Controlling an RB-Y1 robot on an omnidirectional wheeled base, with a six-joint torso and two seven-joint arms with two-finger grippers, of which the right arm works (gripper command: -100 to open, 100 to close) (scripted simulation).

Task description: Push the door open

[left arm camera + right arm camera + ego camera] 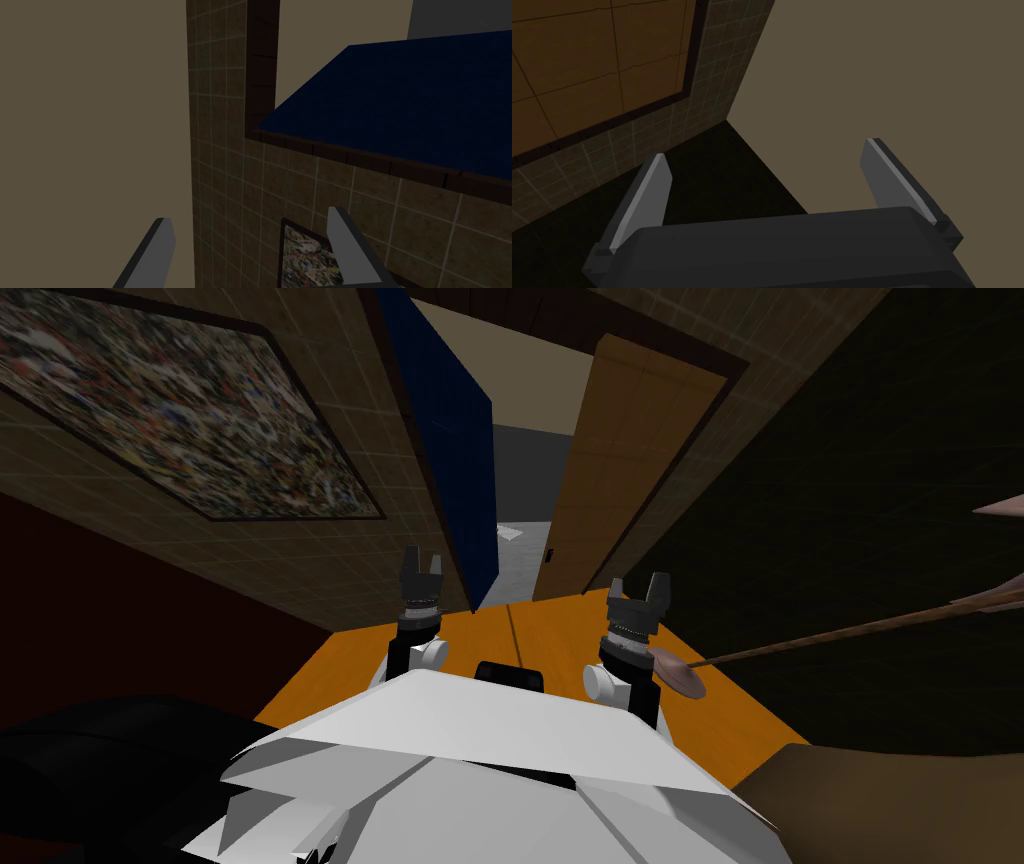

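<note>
Our left gripper (248,215) has its two thin grey fingers (350,245) spread wide and holds nothing. It points at a brown tiled wall (225,165), close to the corner of a dark brown door frame (262,65). Our right gripper (766,148) is just as wide open and just as empty. It is raised in front of the other side of the same frame.

In the head view both grippers hang above a bright orange floor (560,638), a little short of the doorway, and neither touches a door.

Two leaves stand in that doorway, and we cannot tell which one the task means. The flat dark blue door leaf (400,100) is on our left, just ahead of the left gripper, and it is swung well ajar. The orange-brown panelled door leaf (587,65) is on our right, ahead of the right gripper, and it is also turned out of the frame. Through the gap between them we see a grey floor (520,563) with a small flat white thing (508,531) lying on it.

A dark-framed picture of speckled, many-coloured flecks (190,408) hangs on the tiled wall to our left. A thin brown stick with a pale pink oval tip (800,643) reaches in from our right, and its tip is beside our right forearm.
</note>
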